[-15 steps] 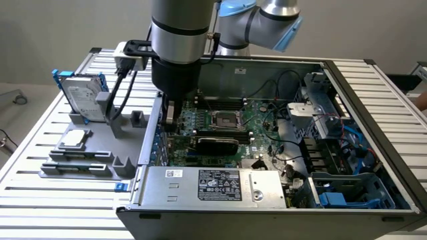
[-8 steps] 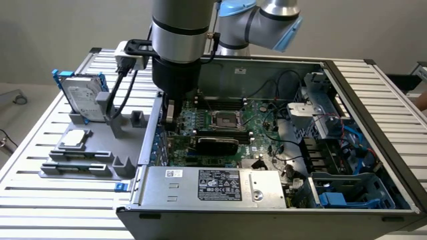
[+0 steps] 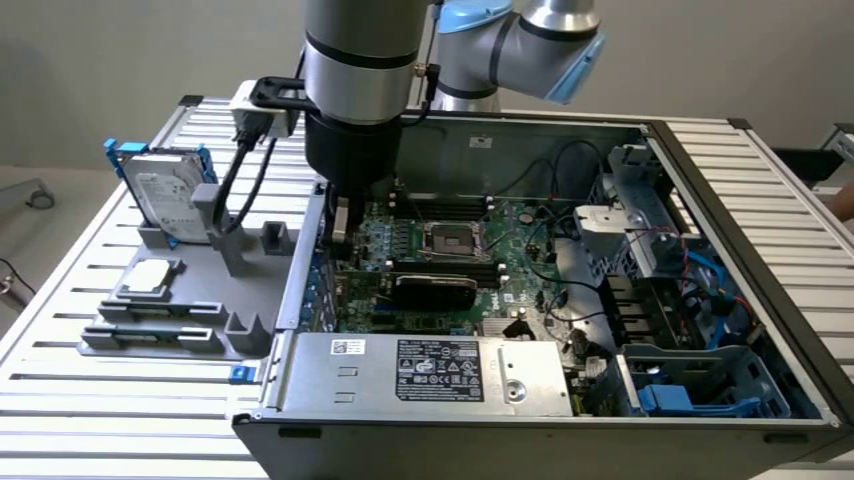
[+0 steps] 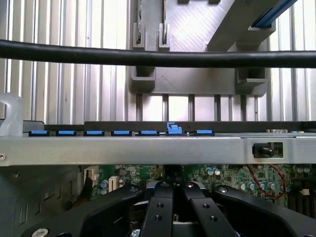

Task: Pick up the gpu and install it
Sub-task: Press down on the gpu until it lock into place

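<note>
Black-coolered, the gpu [image 3: 430, 290] sat across the motherboard [image 3: 461, 240] inside the open computer case [image 3: 694, 200], seemingly seated in its slot, while my tool [image 4: 173, 197] hung low beside the case's rear wall with fingers drawn together, apparently gripping nothing.

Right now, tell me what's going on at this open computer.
The robot arm's gripper hangs inside the open grey metal computer case, over the green motherboard near the wall at the exterior view's left. A black rectangular card stands on that board close by; whether it is the gpu, I cannot tell.
</note>
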Controlling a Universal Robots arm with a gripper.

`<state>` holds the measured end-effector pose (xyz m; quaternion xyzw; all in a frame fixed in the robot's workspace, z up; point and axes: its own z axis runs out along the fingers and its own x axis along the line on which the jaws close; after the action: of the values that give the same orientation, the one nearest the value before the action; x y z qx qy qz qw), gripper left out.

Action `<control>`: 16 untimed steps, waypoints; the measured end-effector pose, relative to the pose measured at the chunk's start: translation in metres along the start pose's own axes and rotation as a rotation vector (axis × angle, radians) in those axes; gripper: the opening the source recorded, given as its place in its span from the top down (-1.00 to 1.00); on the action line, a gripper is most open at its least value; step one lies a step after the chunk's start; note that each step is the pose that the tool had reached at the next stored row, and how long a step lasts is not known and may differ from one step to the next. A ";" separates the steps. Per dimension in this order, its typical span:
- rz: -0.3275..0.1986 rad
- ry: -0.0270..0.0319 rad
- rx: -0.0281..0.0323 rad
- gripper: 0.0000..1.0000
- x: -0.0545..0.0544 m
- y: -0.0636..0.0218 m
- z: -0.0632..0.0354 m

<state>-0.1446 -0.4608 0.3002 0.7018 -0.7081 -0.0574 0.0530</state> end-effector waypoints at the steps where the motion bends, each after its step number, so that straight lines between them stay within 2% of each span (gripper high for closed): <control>1: 0.001 -0.0001 0.0000 0.79 0.000 0.0000 0.0001; 16: 0.022 -0.0033 -0.0009 0.79 -0.004 0.0000 0.0008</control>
<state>-0.1447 -0.4572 0.2994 0.6939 -0.7158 -0.0583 0.0528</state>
